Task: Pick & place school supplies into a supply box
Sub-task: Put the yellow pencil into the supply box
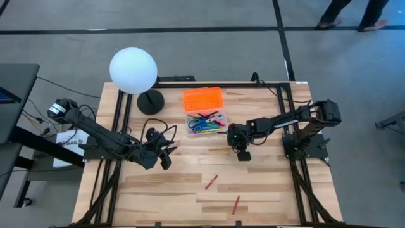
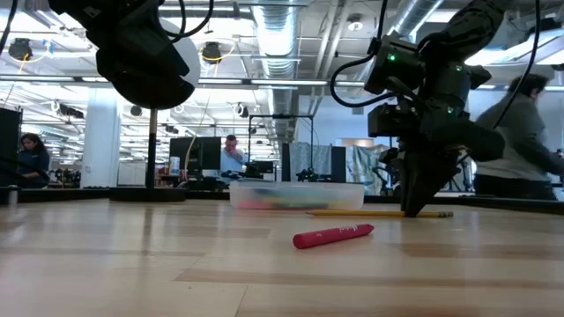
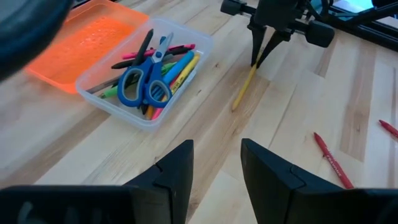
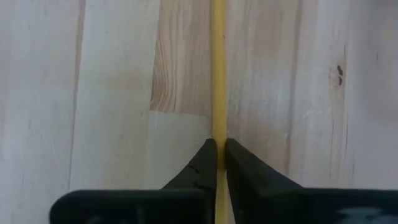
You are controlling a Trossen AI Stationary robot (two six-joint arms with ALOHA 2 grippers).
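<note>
You see two black jointed arms trailing loose black cables; the right arm [image 2: 423, 79] shows small green lights, and each gripper ends in dark, tapered, angular fingers [image 3: 177, 171].

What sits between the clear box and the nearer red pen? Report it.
In the high view, the yellow pencil lies between the clear box and the red pen, with the right gripper shut on it.

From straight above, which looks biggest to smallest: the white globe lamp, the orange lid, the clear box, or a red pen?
1. White globe lamp.
2. and 3. Orange lid and clear box: alike in footprint, not ranked.
4. Red pen, by far the thinnest.
The lamp stands nearer the camera, which flatters it.
</note>
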